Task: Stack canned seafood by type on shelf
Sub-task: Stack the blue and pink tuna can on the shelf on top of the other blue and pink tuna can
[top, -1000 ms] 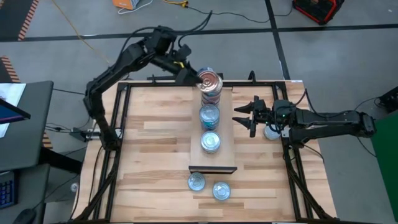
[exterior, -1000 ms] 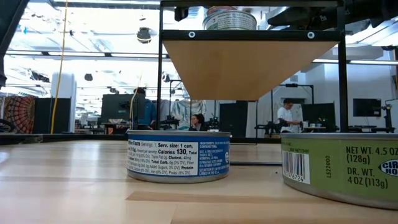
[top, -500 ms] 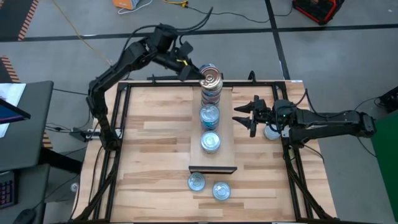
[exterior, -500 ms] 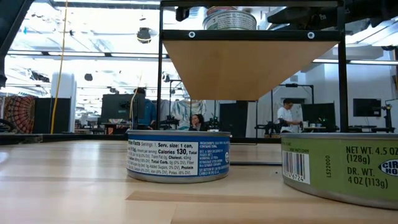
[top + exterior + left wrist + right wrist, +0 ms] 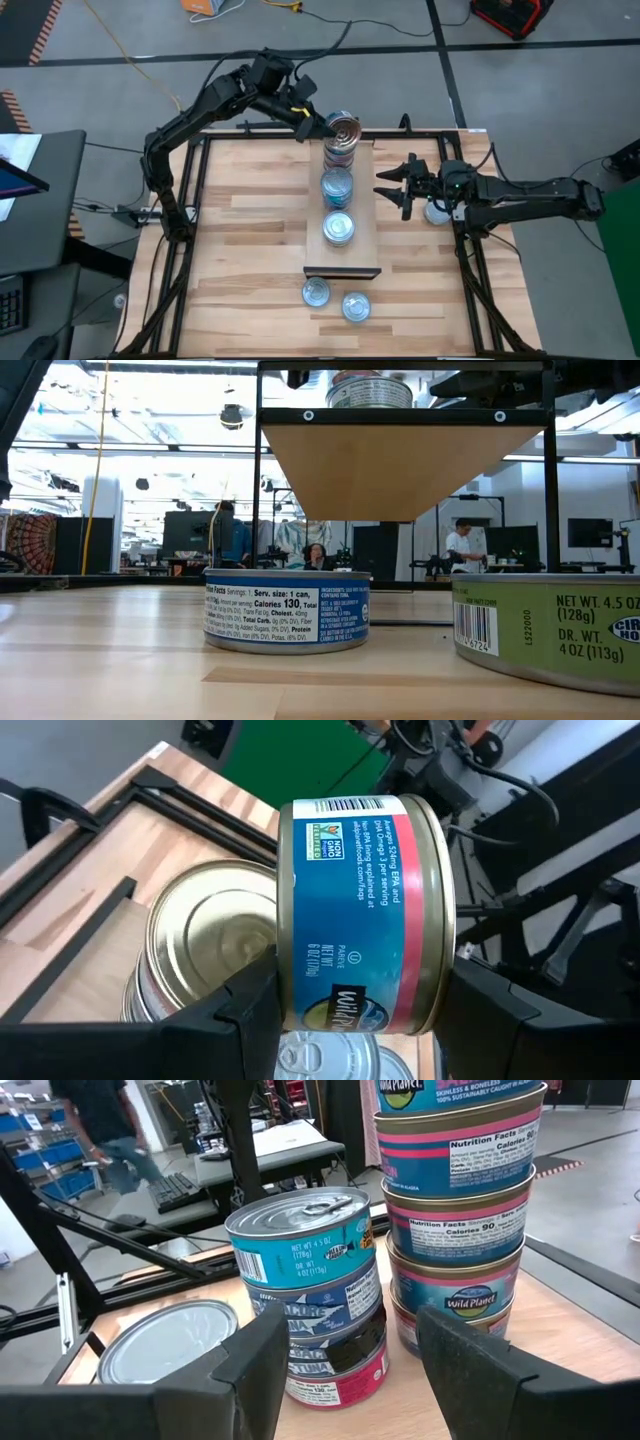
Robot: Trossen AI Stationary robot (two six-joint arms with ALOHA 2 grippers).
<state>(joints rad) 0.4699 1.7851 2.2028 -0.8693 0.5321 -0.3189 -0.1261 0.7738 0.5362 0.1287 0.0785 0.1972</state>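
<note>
Pale wood made up the shelf (image 5: 365, 215), a long board with a dark front edge raised above the striped wooden surface (image 5: 250, 220). Along it stood three piles of tins. The tall pile (image 5: 340, 148) at the far end had pink-banded labels; the middle pile (image 5: 337, 186) and the near pile (image 5: 339, 230) both showed light-blue tops. Two more tins with light-blue tops, the left loose tin (image 5: 316, 292) and the right loose tin (image 5: 356, 306), lay on the surface just in front of the shelf's dark edge.

The left hand (image 5: 325, 124) hung at the far end of the shelf, right at the top of the tall pile. It was clenched on a held tin (image 5: 365, 915) with a blue and pink label, its fingers (image 5: 235, 1015) pressing the two flat faces so that the tin sat on edge between them. In the left wrist view a shiny gold tin top (image 5: 210, 935) lay just beside and below the held tin.

The right hand (image 5: 393, 187) waited beside the shelf's right edge, level with the middle pile and apart from it. Its fingers (image 5: 255, 1365) stood spread, with nothing between them. Behind this hand, a lone tin (image 5: 436, 212) rested on the surface near the right frame rail.
</note>
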